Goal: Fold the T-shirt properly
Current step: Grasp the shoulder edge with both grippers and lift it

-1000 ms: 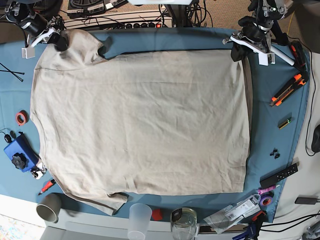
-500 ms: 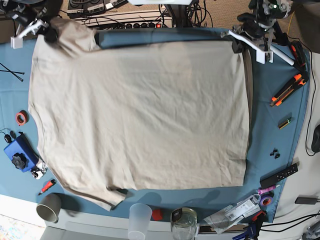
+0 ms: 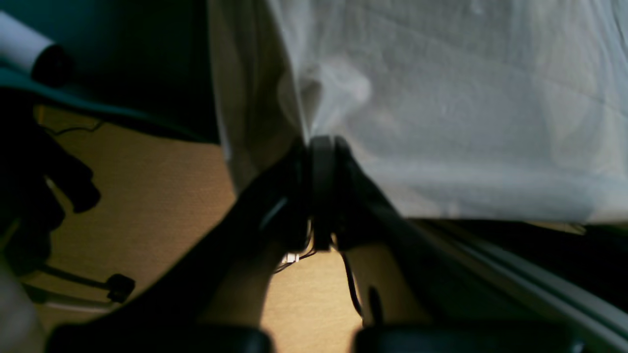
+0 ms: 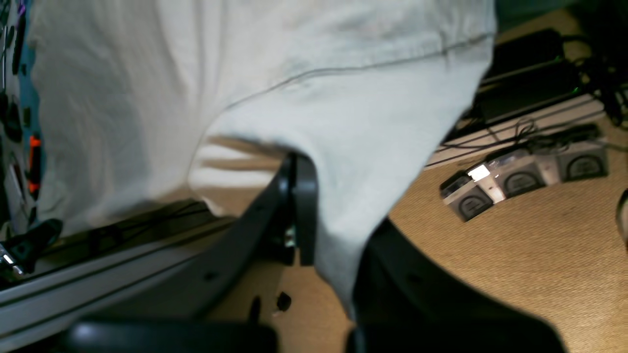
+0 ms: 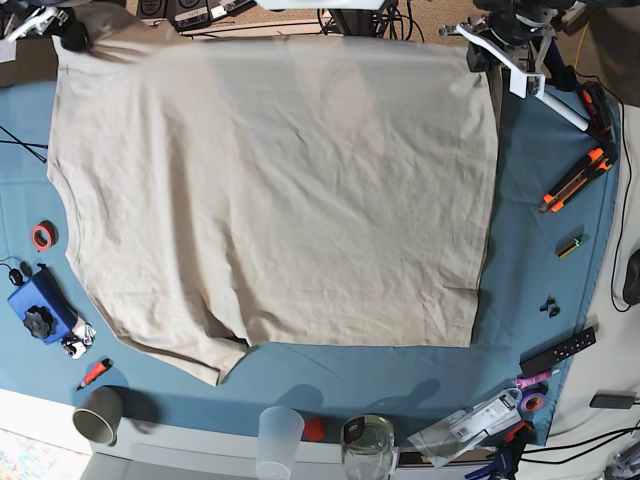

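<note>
The beige T-shirt (image 5: 270,200) hangs spread between both arms, its far edge lifted off the teal table cloth (image 5: 540,270) and its near hem and one sleeve resting on it. At the top right of the base view my left gripper (image 5: 478,45) is shut on the shirt's corner. The left wrist view shows its black fingertips (image 3: 314,157) pinching the pale fabric (image 3: 441,98). At the top left, my right gripper (image 5: 68,28) is shut on the shirt's shoulder. In the right wrist view the T-shirt (image 4: 343,98) drapes over that gripper (image 4: 297,169).
Orange-handled tools (image 5: 575,178) and a black bar (image 5: 557,350) lie along the right side. A blue box (image 5: 38,305) and a red tape roll (image 5: 42,236) sit at the left. A paper cup (image 5: 98,413), a clear cup (image 5: 279,438) and a jar (image 5: 367,445) line the front edge.
Both grippers have risen and drawn back with the shirt's far edge. The near hem has slid away from the front edge, baring more teal cloth.
</note>
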Robot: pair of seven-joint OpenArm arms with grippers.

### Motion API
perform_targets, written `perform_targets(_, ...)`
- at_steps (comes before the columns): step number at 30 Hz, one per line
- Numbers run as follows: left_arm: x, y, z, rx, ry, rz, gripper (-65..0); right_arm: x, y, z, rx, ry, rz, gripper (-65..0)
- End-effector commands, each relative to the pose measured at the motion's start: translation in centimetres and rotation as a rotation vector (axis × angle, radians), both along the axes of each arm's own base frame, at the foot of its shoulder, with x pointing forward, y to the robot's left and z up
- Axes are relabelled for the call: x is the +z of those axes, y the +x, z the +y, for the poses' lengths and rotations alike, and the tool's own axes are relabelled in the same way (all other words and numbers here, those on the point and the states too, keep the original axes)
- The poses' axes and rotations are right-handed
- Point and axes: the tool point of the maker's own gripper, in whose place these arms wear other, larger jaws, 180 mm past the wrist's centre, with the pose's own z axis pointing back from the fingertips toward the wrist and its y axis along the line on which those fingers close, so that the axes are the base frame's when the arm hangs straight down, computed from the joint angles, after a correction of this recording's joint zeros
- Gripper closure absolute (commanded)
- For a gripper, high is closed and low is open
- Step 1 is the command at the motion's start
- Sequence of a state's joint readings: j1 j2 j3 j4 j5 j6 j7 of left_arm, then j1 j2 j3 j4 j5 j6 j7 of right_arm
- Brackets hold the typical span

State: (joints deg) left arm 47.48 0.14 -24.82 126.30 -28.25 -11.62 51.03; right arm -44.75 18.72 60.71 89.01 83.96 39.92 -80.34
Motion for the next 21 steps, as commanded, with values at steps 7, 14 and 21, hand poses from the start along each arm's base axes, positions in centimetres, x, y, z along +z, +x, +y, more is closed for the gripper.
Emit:
perform_targets(7,0.6,0.6,0.8,0.046,0.023,-0.021,0.0,2.3,2.9,-0.2,0.046,-0.058,-0.098,0.0)
perform_targets(14,1.0,1.9,1.1,0.073,0.024,-0.051,0.0,3.1,5.2,-0.3,0.035,-0.063,-0.183,0.0)
perform_targets(21,1.5,3.4,1.2,0.076,0.023,-0.096,0.0,3.1,6.7,-1.1,0.018,-0.110,-0.212,0.0)
